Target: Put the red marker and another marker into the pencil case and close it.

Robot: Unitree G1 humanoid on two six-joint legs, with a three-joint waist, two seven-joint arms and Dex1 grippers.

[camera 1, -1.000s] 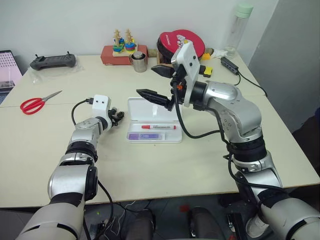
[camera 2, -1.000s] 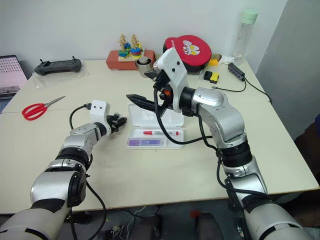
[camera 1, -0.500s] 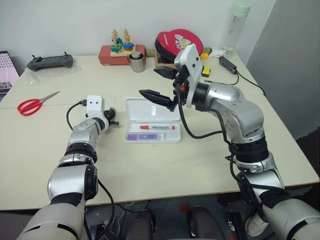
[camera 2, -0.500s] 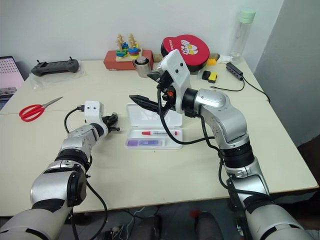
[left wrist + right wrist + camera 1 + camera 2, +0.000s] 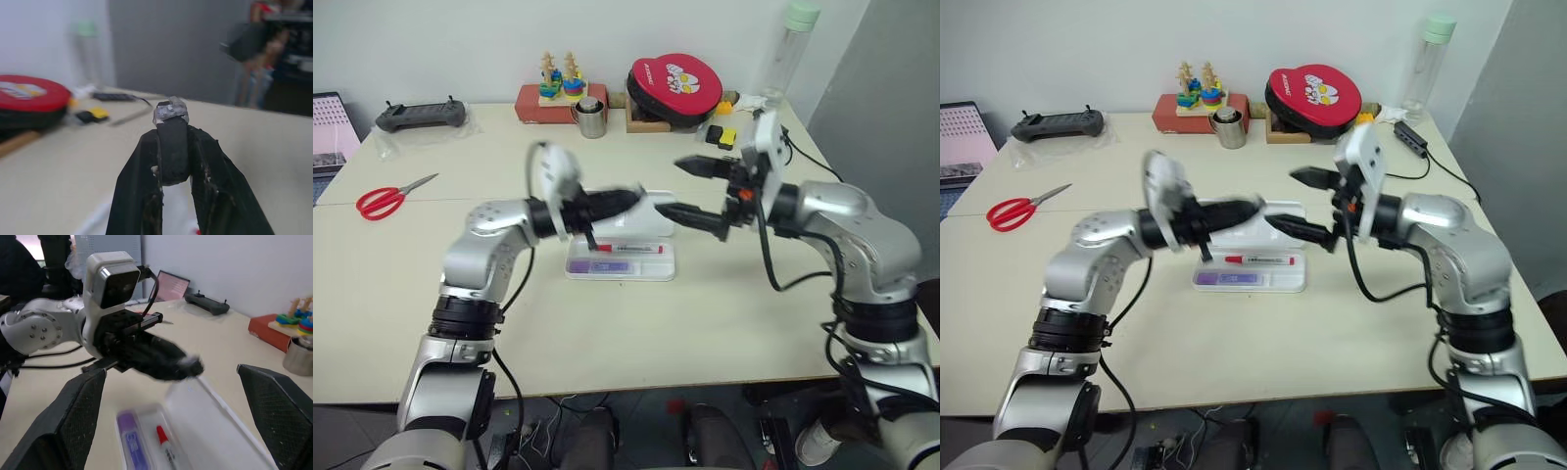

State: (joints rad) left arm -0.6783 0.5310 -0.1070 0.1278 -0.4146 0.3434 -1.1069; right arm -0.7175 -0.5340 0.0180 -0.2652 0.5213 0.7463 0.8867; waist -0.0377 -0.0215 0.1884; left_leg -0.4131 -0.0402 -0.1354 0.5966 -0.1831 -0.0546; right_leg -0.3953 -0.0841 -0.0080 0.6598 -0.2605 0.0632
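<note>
The case [image 5: 619, 257] lies open on the table, its long axis across me. The red marker [image 5: 628, 249] and purple marker [image 5: 603, 265] lie lengthwise in its tray; the lid [image 5: 646, 217] lies back behind them. My left gripper [image 5: 625, 200], clamped on a small black piece [image 5: 172, 152], hovers over the lid. My right gripper [image 5: 697, 189], spread wide, hangs just beside the lid's right end. Bare table surrounds the case.
</note>
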